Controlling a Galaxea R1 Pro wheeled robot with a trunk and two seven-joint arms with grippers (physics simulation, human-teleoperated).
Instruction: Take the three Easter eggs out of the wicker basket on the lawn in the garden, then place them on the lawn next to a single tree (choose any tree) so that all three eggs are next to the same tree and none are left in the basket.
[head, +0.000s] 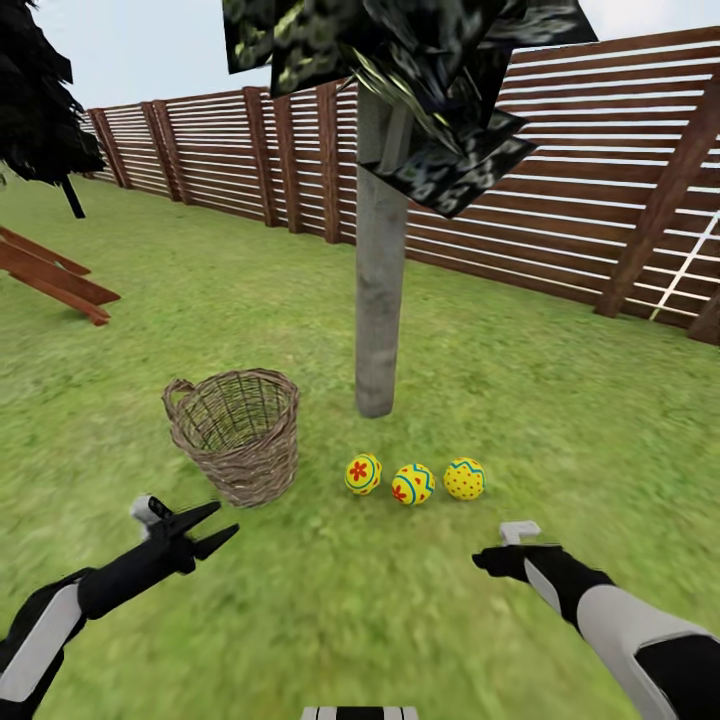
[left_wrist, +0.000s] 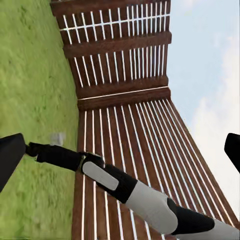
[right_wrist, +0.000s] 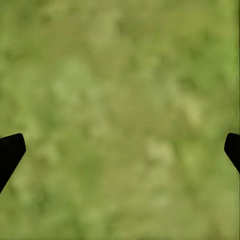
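Three yellow Easter eggs lie in a row on the lawn (head: 520, 400) beside the foot of the pale grey tree trunk (head: 380, 300): one with a red flower (head: 363, 473), a middle one (head: 413, 484) and a dotted one (head: 464, 478). Left of them the wicker basket (head: 236, 432) stands upright, and no egg shows inside it. My left gripper (head: 212, 528) hovers open just in front of the basket, empty. My right gripper (head: 497, 560) is in front of the eggs, pointing down at the grass (right_wrist: 120, 100); its fingertips (right_wrist: 10, 152) stand wide apart, holding nothing.
A slatted wooden fence (head: 560, 180) runs behind the tree. Brown wooden planks (head: 50, 275) lie at the far left below a thin black-trunked dark tree (head: 40, 110). My right arm (left_wrist: 125, 187) crosses the left wrist view. Open grass lies all around.
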